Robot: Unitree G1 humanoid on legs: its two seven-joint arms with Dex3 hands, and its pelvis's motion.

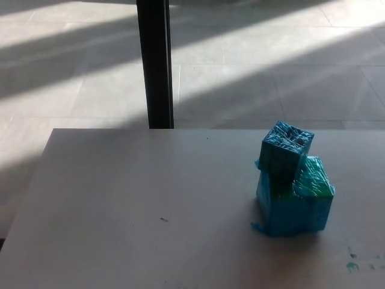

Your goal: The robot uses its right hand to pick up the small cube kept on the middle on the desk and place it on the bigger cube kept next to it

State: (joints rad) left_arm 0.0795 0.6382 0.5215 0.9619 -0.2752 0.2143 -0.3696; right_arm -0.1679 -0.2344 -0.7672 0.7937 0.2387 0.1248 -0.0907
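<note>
A small blue cube [286,153] wrapped in shiny tape rests on top of a bigger blue-green cube [296,205], over its far left corner. The small cube sits turned at an angle and overhangs the bigger one's left edge a little. Both stand on the right half of the grey desk [132,198]. Neither of my hands nor any part of my arms shows in the head view.
A black vertical post [154,63] rises behind the desk's far edge, left of centre. Tiled floor with bands of sunlight lies beyond. Green smudges [355,260] mark the desk at the near right, and a tiny dark speck [163,219] lies near the middle.
</note>
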